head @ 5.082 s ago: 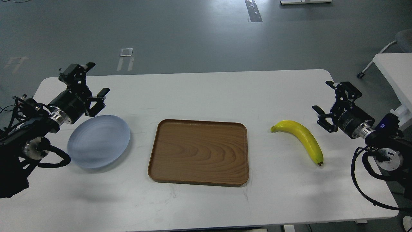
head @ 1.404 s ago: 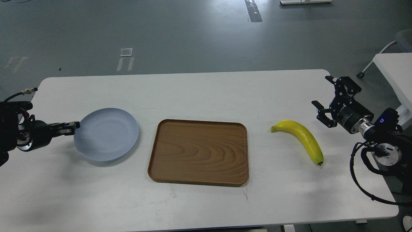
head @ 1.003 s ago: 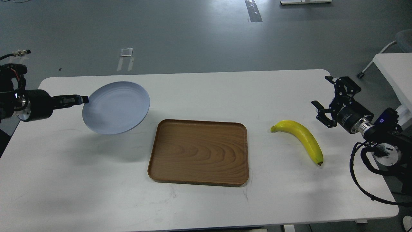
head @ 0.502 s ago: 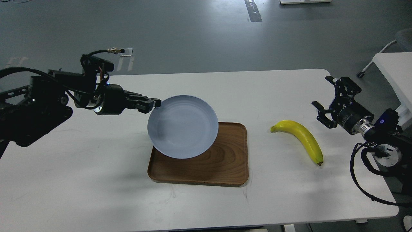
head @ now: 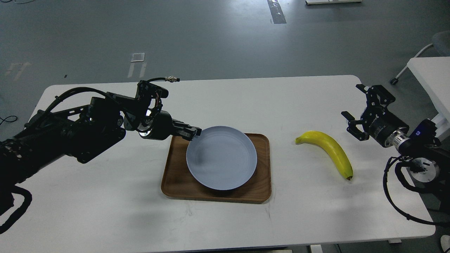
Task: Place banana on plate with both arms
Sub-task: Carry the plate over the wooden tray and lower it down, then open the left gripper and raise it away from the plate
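Observation:
The pale blue-grey plate (head: 222, 158) is over the brown wooden tray (head: 175, 179), at its middle; whether it rests on the tray or hangs just above it I cannot tell. My left gripper (head: 195, 133) is shut on the plate's upper left rim. The yellow banana (head: 332, 150) lies on the white table to the right of the tray, stem end to the left, dark tip toward the front. My right gripper (head: 355, 107) is open and empty, a short way right of the banana, apart from it.
The white table (head: 105, 203) runs the width of the view. My left arm (head: 81, 130) stretches across its left half. A second white table (head: 429, 80) and a chair wheel (head: 393, 81) stand at the far right.

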You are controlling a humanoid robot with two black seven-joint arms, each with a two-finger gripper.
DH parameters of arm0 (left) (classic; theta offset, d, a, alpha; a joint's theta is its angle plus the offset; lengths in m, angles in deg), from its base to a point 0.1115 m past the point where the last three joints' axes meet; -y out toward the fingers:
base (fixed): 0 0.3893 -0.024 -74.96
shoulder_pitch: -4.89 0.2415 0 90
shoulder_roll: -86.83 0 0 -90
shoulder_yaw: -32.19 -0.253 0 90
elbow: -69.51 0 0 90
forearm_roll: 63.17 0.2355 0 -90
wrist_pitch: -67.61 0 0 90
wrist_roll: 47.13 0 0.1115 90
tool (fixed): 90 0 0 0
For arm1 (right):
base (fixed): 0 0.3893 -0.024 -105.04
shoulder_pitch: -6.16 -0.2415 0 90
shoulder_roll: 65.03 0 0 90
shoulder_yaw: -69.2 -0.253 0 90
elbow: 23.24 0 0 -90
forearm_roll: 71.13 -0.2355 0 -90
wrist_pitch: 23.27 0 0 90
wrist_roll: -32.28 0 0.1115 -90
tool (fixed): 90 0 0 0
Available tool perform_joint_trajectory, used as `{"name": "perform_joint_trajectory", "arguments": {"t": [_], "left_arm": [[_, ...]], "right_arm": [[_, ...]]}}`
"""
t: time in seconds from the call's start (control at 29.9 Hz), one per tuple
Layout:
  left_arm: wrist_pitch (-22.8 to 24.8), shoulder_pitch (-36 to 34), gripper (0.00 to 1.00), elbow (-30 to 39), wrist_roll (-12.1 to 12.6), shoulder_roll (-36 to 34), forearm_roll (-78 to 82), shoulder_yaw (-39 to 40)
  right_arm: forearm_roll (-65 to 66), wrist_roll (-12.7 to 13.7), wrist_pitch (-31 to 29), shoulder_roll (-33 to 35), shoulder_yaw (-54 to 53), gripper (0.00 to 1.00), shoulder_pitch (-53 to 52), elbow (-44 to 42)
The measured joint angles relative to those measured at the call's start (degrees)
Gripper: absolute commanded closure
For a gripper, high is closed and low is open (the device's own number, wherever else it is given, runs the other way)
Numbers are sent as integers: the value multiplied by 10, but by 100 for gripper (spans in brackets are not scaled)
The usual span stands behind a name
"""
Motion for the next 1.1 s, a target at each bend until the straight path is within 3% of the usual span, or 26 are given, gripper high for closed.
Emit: {"name": "perform_joint_trajectory", "arguments": {"t": [0.4, 0.43, 0.47, 0.5, 0.53, 0.57, 0.64, 0.8, 1.1], "left_arm": [[-1, 8, 100, -18, 0, 18, 0, 0], [-1, 9, 96, -20, 0, 18, -1, 0], [-1, 10, 83, -22, 0, 18, -1, 0], [-1, 10, 75, -23, 0, 18, -1, 0], [-1, 11, 57, -24, 0, 18, -1, 0], [-1, 12, 32, -24, 0, 17, -2, 0], [-1, 12, 1, -24, 0, 17, -5, 0], [-3, 11, 0, -24, 0, 9, -38, 4], [5, -27, 0, -16, 0, -40, -347, 10]], "right_arm": [[0, 0, 0, 1, 1, 0, 2, 0], [0, 0, 0, 1, 1, 0, 2, 0], [0, 0, 0, 1, 1, 0, 2, 0], [0, 0, 0, 1, 1, 0, 3, 0], [0, 0, 0, 1, 1, 0, 3, 0], [0, 0, 0, 1, 1, 0, 3, 0], [0, 0, 0, 1, 0, 0, 2, 0], [0, 0, 0, 3, 0, 0, -4, 0], [49, 0, 0, 34, 1, 0, -37, 4]]}}
